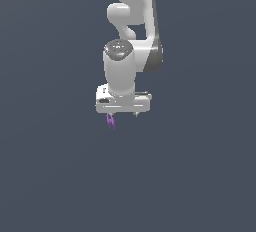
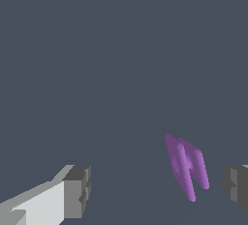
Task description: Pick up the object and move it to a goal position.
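The task is being judged as barely begun. The gripper (image 1: pixel 123 114) is being held over the bench (image 1: pixel 55 176), with the purple object (image 1: pixel 111 121) seen just under it toward the exterior view's left. In the wrist view the jaws are being held wide apart, one finger (image 2: pixel 76 191) at one edge and the other finger (image 2: pixel 236 184) at the opposite edge, and nothing is being gripped. The object (image 2: pixel 186 167) is being shown in the gap, much nearer the second finger than the first, and not touching either as far as can be told. Centring over the piece, closing on it, lifting and carrying are all being counted as left to do. No goal marker is being shown in either view.

The piece is being seen as thin and roughly H-shaped, its two long bars running parallel. Its long axis is being read as lying roughly crosswise to the line between the fingers, slightly slanted. Whether it is lying flat or standing on edge cannot be told.
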Controlling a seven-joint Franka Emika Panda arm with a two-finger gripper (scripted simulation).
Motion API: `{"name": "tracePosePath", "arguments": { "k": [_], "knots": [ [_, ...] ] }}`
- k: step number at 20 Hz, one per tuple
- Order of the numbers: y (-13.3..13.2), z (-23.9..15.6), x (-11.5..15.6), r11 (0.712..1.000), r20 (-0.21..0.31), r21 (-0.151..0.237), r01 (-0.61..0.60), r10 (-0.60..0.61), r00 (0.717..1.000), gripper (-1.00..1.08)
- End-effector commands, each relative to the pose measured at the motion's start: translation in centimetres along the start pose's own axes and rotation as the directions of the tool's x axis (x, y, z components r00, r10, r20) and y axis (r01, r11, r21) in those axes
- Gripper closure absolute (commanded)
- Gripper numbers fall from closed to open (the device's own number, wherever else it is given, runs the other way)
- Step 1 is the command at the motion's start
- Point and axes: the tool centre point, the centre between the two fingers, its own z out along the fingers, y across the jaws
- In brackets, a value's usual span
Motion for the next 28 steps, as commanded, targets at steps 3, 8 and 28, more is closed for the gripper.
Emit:
{"name": "tracePosePath", "arguments": {
  "k": [3, 8, 28],
  "knots": [
    [1.6, 1.5, -0.8, 0.999, 0.001, -0.005, 0.045, -0.045, 0.999, -0.92],
    [3.9, 3.7, -2.2, 0.993, 0.004, -0.013, 0.116, -0.116, 0.993, -0.92],
    [6.9, 7.2, -4.6, 0.976, 0.010, -0.020, 0.218, -0.218, 0.976, -0.92]
  ]
}}
